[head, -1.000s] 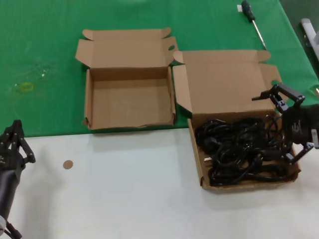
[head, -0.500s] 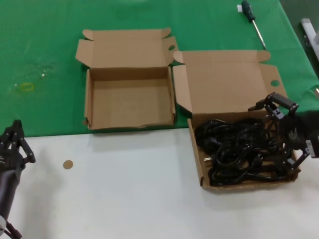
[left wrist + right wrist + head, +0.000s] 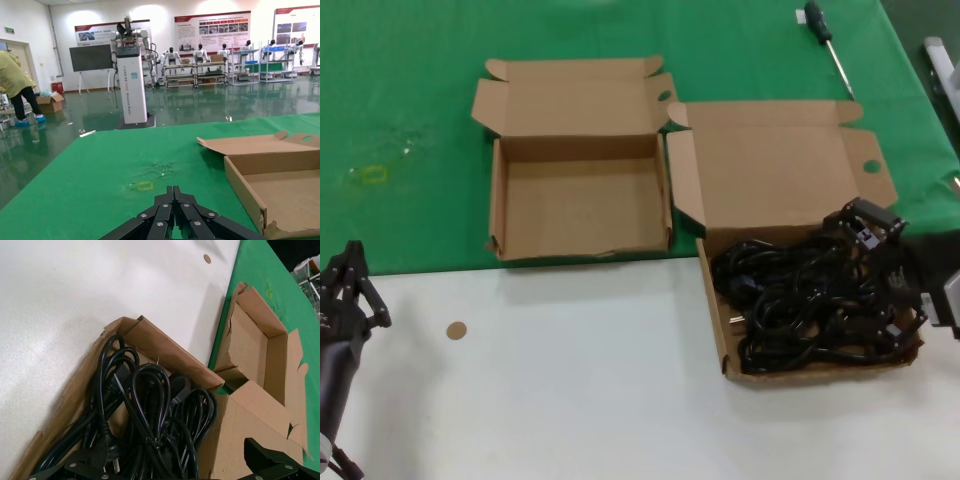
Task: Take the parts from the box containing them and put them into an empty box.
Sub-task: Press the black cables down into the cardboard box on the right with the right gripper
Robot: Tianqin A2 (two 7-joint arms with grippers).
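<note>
So far nothing is sitting in the smaller cardboard box (image 3: 582, 205) at the upper left of centre in the head view; its floor is showing bare brown. All the power cords (image 3: 805, 300) are lying in one tangled black heap in the larger cardboard box (image 3: 720, 330) at the right of the frame, with its wide lid folded back onto the green cloth (image 3: 400, 100). Judging by that, the whole transfer is still ahead: every bundle has yet to be lifted out and carried across to the box on the left.

At the right edge of the head view the right hand (image 3: 885, 275) is reaching down into the right side of the cord pile. Its fingers are standing spread apart, and the right wrist view is showing them straddling the cords without gripping any; I cannot tell whether the tips are touching a cord.

Down in the lower left corner the left hand (image 3: 345, 290) is waiting over the white counter (image 3: 570, 380), fingers pressed together, holding nothing.
</note>
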